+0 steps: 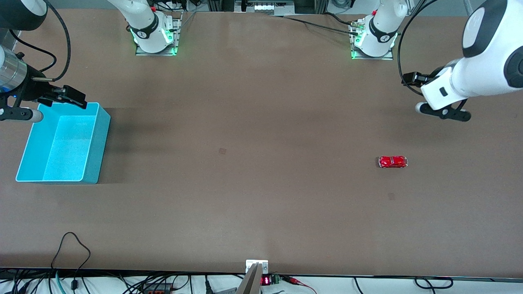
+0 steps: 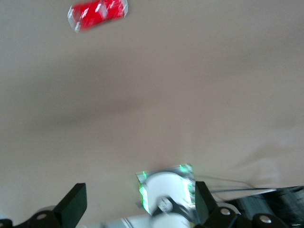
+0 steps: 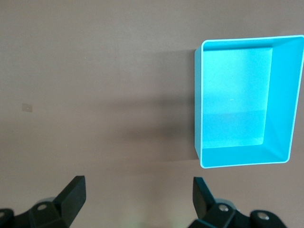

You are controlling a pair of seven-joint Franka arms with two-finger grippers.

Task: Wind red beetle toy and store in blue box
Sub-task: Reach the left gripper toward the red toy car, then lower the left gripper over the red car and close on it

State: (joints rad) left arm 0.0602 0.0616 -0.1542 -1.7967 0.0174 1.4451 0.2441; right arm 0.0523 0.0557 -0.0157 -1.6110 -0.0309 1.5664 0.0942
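Brown matte table (image 1: 245, 122) fills nearly the whole front view, bare but for two things and a couple of faint square marks on its surface. Along its 12 o'clock edge stand the two arm bases, lit green at their feet, with cables and metal framing past them. Along the 6 o'clock edge runs a tangle of black cables and a small display with red digits.

The red beetle toy (image 1: 393, 161) sits on the table toward the left arm's end, at about 3 o'clock from the table's middle, its length along the table's long axis. The blue box (image 1: 88, 143) stands open-topped and empty at about 9 o'clock, at the right arm's end, well apart from the toy.

The left gripper (image 1: 443, 111) hangs in the air at about 1 o'clock of the toy, jaws spread wide and holding nothing; its wrist view shows the toy (image 2: 98, 14) on bare table. The right gripper (image 1: 69, 96) hovers over the box's 12 o'clock rim, jaws likewise wide and empty, the box (image 3: 280, 102) showing in its wrist view.
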